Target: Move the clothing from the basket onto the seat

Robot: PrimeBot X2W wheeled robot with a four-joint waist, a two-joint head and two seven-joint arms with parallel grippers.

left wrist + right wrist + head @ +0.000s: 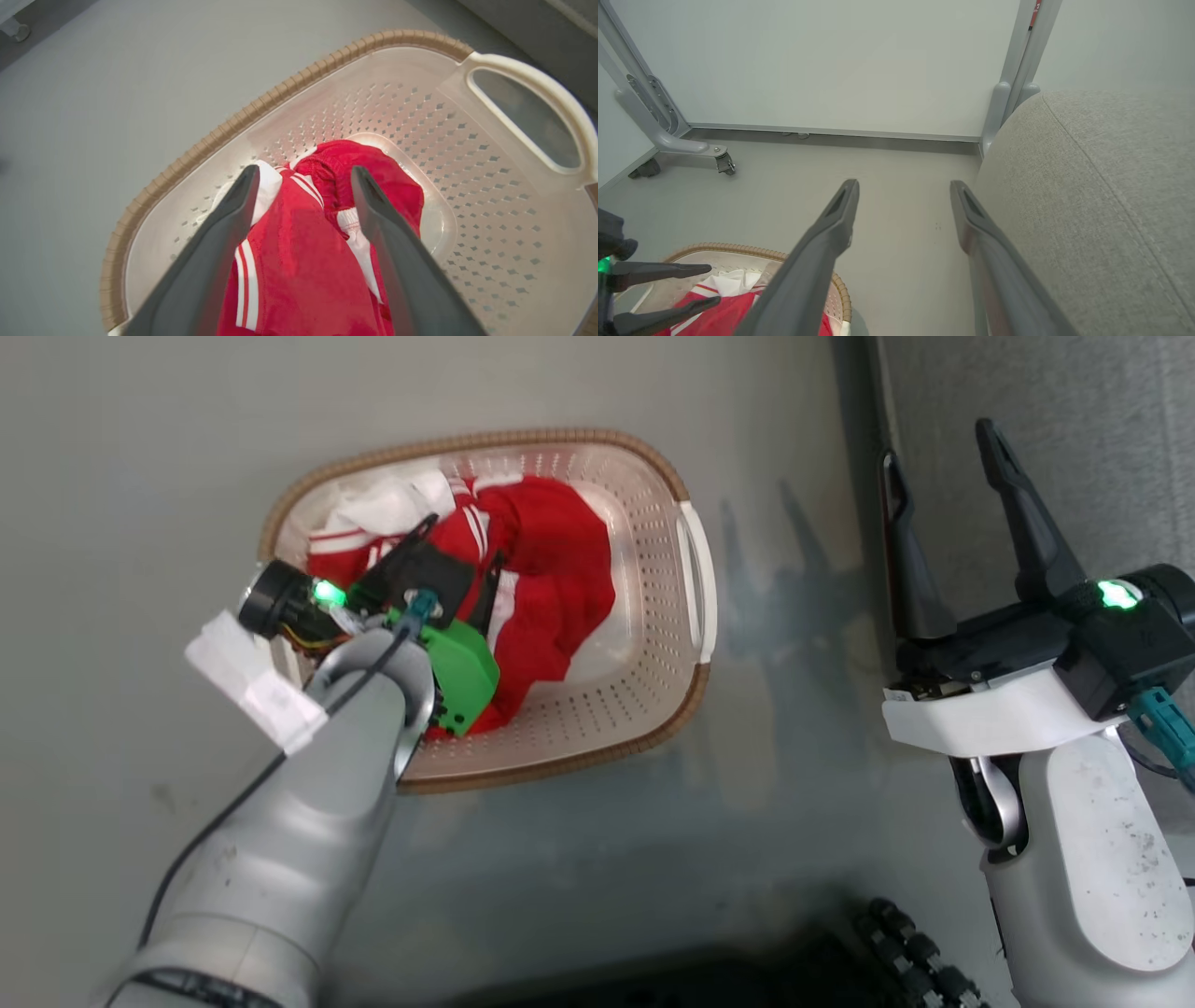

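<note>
Left tool [303,173] reaching into basket [261,105], fingers apart, clothing [299,266] between them

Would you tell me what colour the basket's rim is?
The rim is brown, woven-look; best in left wrist view.

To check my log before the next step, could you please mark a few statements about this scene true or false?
1. The clothing lies in the basket. True.
2. The left gripper is shut on the clothing. False: it is open, straddling a fold of the clothing.
3. The right gripper is open and holds nothing. True.
4. The basket stands on the seat. False: it stands on the floor beside the seat.
</note>
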